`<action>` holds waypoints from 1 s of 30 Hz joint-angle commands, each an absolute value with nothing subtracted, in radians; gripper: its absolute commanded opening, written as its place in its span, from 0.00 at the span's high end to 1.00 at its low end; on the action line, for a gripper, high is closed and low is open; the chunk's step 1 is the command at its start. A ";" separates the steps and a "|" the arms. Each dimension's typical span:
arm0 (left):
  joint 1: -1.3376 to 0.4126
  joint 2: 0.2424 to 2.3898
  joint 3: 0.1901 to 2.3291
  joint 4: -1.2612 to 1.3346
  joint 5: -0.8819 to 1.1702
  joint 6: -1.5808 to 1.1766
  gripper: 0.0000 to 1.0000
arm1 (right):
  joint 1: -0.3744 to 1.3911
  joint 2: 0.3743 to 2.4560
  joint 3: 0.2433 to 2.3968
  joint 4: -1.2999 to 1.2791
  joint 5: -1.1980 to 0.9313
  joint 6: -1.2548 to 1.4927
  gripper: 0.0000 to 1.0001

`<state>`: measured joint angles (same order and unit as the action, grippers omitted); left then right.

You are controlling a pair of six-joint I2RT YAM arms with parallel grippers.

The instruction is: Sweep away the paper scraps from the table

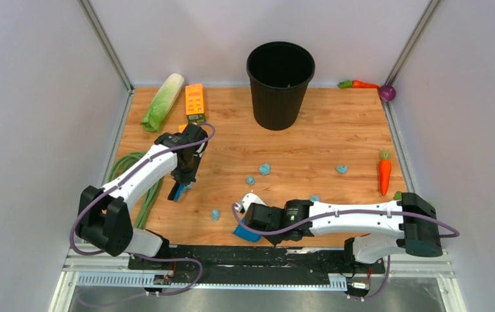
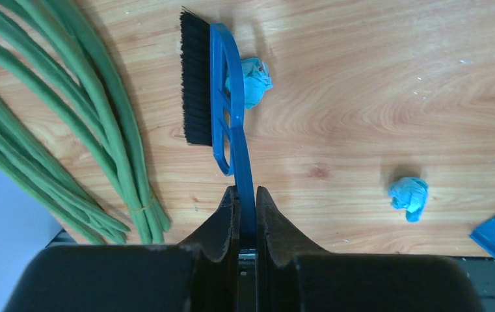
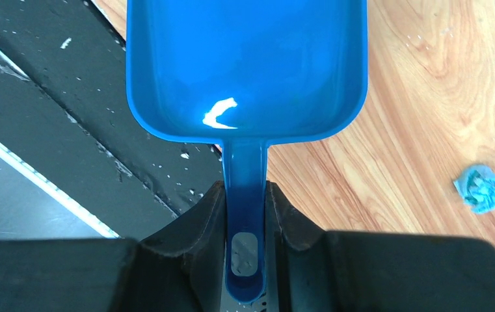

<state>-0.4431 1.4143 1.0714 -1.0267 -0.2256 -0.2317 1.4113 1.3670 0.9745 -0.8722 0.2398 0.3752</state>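
Observation:
Several light-blue paper scraps lie on the wood table [image 1: 335,130]: one [image 1: 265,169], one [image 1: 250,180], one [image 1: 342,169], one [image 1: 215,214] and one [image 1: 314,198]. My left gripper [image 1: 183,182] is shut on the handle of the blue hand brush [image 1: 178,192]. In the left wrist view this gripper [image 2: 245,192] holds the brush [image 2: 215,97] bristles-left, with a scrap [image 2: 252,81] touching its back and another scrap [image 2: 408,197] apart on the right. My right gripper [image 3: 244,188] is shut on the blue dustpan [image 3: 244,65], low at the table's near edge [image 1: 246,233]. A scrap [image 3: 482,188] lies to its right.
A black bin [image 1: 280,84] stands at the back centre. A cabbage [image 1: 163,101], an orange box [image 1: 194,102] and green beans [image 1: 131,175] are on the left. A carrot [image 1: 384,175] lies on the right; another carrot [image 1: 361,84] and a purple ball [image 1: 387,93] lie at the back right.

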 commanded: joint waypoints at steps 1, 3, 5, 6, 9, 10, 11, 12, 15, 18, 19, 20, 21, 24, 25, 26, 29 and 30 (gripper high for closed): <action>-0.466 1.397 1.072 -1.014 -0.015 -0.224 1.00 | 1.417 1.370 0.959 -0.759 0.189 0.316 1.00; -0.485 1.394 1.074 -1.012 -0.008 -0.216 1.00 | 1.417 1.377 0.953 -0.733 0.180 0.296 1.00; -0.503 1.391 1.072 -1.006 0.018 -0.201 1.00 | 1.417 1.384 0.948 -0.709 0.167 0.285 1.00; -0.514 1.390 1.072 -1.008 0.029 -0.192 1.00 | 1.417 1.385 0.946 -0.695 0.164 0.284 1.00; -0.528 1.387 1.069 -0.999 0.066 -0.186 1.00 | 1.414 1.393 0.942 -0.667 0.170 0.285 1.00; -0.532 1.385 1.069 -0.996 0.077 -0.184 1.00 | 1.416 1.399 0.943 -0.657 0.170 0.288 1.00; -0.535 1.385 1.069 -0.989 0.090 -0.183 1.00 | 1.416 1.404 0.943 -0.646 0.170 0.290 1.00; -0.544 1.385 1.066 -0.986 0.095 -0.181 1.00 | 1.416 1.407 0.945 -0.634 0.172 0.294 1.00; -0.561 1.394 1.069 -0.980 0.112 -0.175 1.00 | 1.407 1.428 0.946 -0.603 0.175 0.304 1.00; -0.580 1.401 1.077 -0.985 0.117 -0.178 1.00 | 1.393 1.446 0.946 -0.588 0.173 0.314 1.00; -0.583 1.402 1.077 -0.986 0.123 -0.179 1.00 | 1.390 1.453 0.948 -0.583 0.172 0.316 1.00; -0.591 1.399 1.080 -0.991 0.126 -0.179 1.00 | 1.388 1.457 0.948 -0.577 0.173 0.318 1.00; -0.595 1.396 1.078 -0.991 0.136 -0.179 1.00 | 1.384 1.460 0.948 -0.574 0.173 0.322 1.00; -0.601 1.385 1.068 -0.992 0.172 -0.181 1.00 | 1.364 1.471 0.946 -0.568 0.176 0.348 1.00; -0.601 1.378 1.063 -0.992 0.176 -0.181 1.00 | 1.350 1.474 0.943 -0.568 0.164 0.357 1.00; -0.601 1.374 1.058 -0.991 0.186 -0.183 1.00 | 1.341 1.476 0.943 -0.565 0.154 0.365 1.00; -0.604 1.356 1.049 -0.986 0.202 -0.190 1.00 | 1.336 1.476 0.937 -0.551 0.147 0.367 1.00; -0.604 1.351 1.048 -0.985 0.212 -0.192 1.00 | 1.336 1.476 0.940 -0.548 0.147 0.367 1.00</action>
<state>-0.5896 1.3701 1.0760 -1.0107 0.0521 -0.1738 1.3445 1.4708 0.9459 -0.5995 0.1627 0.3389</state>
